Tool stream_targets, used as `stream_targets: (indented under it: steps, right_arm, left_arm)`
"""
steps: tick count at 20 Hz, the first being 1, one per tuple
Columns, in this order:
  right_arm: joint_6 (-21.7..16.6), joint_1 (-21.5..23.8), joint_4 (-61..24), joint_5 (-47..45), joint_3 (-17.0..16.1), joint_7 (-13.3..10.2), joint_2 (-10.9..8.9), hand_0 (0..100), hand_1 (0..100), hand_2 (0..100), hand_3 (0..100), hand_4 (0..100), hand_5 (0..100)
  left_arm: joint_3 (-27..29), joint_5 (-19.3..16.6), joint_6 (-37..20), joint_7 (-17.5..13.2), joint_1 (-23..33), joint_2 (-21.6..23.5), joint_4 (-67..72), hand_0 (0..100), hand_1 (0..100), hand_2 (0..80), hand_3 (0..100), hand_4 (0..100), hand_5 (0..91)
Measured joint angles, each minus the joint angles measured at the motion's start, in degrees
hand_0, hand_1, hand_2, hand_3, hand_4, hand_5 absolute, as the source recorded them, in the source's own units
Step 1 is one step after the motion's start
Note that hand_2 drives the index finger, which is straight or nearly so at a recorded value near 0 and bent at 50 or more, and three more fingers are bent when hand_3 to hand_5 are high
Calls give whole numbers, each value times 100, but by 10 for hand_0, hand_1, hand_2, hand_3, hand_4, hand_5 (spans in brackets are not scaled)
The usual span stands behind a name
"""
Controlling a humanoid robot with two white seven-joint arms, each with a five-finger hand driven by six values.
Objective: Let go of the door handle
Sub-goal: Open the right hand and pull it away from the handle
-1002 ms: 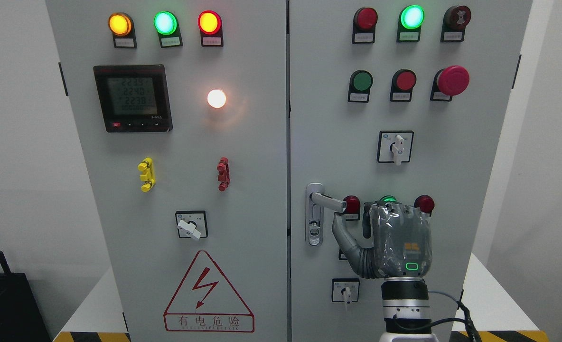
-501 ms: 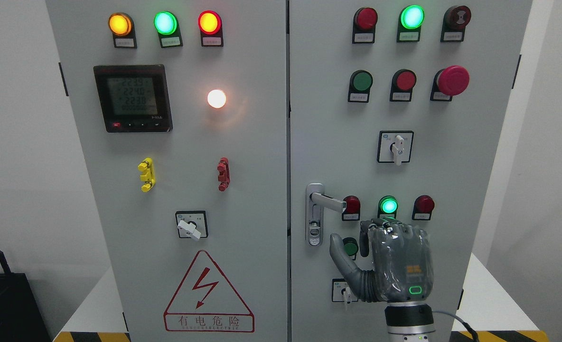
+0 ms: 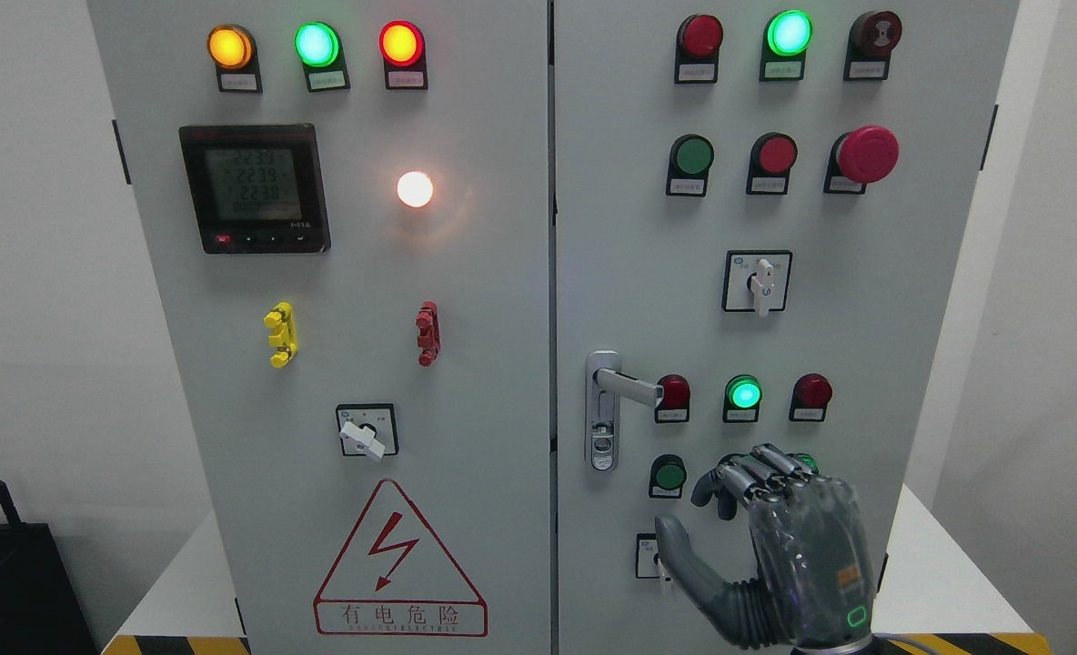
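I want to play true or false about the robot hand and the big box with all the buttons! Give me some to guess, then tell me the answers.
1. The right hand is holding the door handle. False: it is below the handle, apart from it, holding nothing.
2. The green light beside the handle is glowing. True.
3. The big red mushroom button is on the left door. False: it is on the right door.
4. The warning triangle has a red lightning bolt. True.
5. The robot's left hand shows. False: only the right one shows.
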Motion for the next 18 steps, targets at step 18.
stream_targets:
  steps: [18]
  right_arm:
    - [-331, 76, -22, -1019, -230, 36, -675, 367, 118, 0, 0, 0, 0]
  left_arm:
    - [0, 0, 3, 0, 0, 0, 0, 120, 389, 0, 0, 0, 0]
